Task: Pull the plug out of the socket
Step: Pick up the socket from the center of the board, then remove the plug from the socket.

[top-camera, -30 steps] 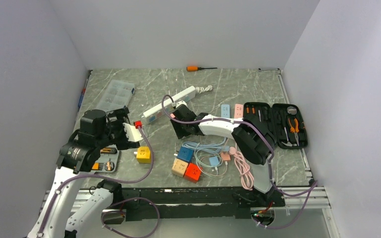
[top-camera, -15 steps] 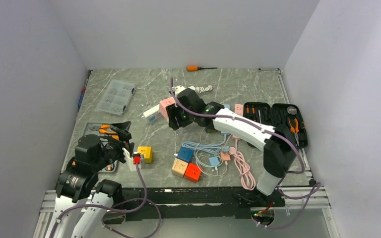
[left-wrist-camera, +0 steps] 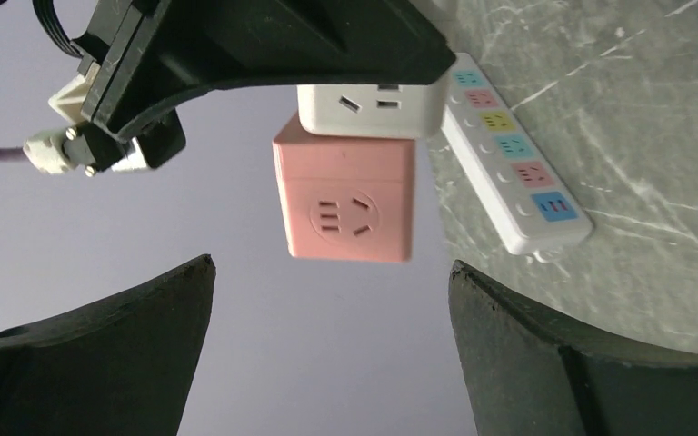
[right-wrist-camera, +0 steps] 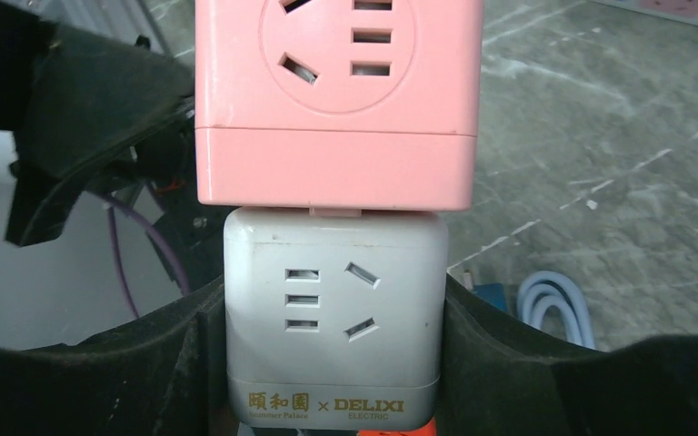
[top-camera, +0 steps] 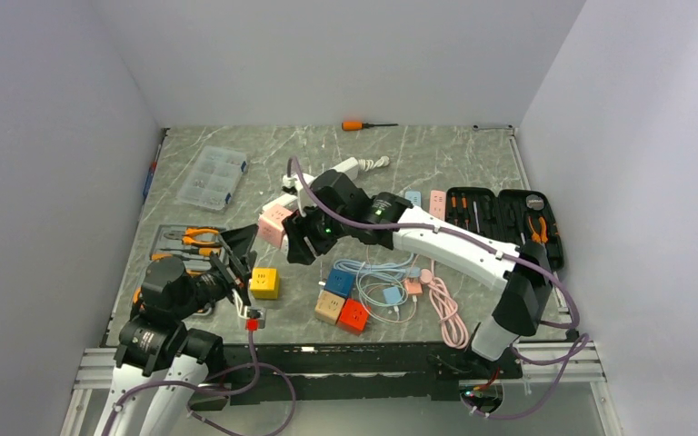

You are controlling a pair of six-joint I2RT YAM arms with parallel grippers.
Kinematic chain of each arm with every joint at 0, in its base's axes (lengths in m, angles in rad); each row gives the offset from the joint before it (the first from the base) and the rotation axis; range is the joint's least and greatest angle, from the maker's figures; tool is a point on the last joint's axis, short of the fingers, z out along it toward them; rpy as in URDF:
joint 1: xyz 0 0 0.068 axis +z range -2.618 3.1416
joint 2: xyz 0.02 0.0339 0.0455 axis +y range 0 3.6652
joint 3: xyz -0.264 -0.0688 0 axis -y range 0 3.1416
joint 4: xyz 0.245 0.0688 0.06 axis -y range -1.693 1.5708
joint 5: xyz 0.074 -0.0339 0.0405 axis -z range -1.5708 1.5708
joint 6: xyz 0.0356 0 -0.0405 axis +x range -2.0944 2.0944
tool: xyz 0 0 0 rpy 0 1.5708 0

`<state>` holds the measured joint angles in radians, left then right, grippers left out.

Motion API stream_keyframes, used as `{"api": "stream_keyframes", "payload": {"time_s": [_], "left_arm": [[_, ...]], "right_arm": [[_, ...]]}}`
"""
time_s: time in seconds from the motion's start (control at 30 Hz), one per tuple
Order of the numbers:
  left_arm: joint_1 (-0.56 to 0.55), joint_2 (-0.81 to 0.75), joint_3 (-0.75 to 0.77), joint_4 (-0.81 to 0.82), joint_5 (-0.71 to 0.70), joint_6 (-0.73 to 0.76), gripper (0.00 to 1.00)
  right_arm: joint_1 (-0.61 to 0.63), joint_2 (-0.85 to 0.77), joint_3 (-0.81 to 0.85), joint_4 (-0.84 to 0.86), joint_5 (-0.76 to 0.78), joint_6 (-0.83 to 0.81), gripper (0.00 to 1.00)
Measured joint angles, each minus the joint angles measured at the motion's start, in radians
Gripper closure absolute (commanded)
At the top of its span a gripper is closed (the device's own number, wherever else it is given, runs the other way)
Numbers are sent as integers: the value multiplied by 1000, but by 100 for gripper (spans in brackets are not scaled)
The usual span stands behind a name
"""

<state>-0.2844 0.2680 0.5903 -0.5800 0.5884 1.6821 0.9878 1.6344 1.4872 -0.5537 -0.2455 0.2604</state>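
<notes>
— Where do we stand?
— Our right gripper [right-wrist-camera: 332,350] is clamped on the white cube [right-wrist-camera: 332,272] and holds it up off the table [top-camera: 454,159]. The pink cube [left-wrist-camera: 345,200] is plugged into the white one's end. Our left gripper [left-wrist-camera: 332,272] gapes wide just short of the pink cube, touching nothing.
— How will it handle?
— We reckon it's light, hard plastic with smooth, slippery faces and a stiff fit. We'd pinch two opposite flat sides squarely, then pull straight out without twisting.

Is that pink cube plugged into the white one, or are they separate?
Plugged in. The pink cube sits flush on the white cube with only a thin seam between them, in both wrist views.
</notes>
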Motion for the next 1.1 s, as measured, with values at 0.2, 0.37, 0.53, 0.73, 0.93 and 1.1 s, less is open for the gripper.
{"api": "stream_keyframes", "payload": {"time_s": [0.2, 0.37, 0.53, 0.73, 0.93, 1.1], "left_arm": [[0, 22, -6, 63, 16, 54, 1], [0, 33, -15, 71, 16, 86, 1], [0, 40, -15, 68, 20, 110, 1], [0, 56, -14, 58, 31, 131, 18], [0, 92, 17, 2, 35, 113, 50], [1, 114, 42, -32, 31, 108, 100]], "right_arm": [[63, 1, 44, -31, -2, -12, 100], [102, 10, 69, -41, -3, -18, 100], [132, 20, 81, -48, -3, -19, 100], [148, 35, 101, -51, -3, -26, 100], [150, 37, 101, -51, 1, -36, 100], [151, 45, 103, -46, 3, -43, 100]]}}
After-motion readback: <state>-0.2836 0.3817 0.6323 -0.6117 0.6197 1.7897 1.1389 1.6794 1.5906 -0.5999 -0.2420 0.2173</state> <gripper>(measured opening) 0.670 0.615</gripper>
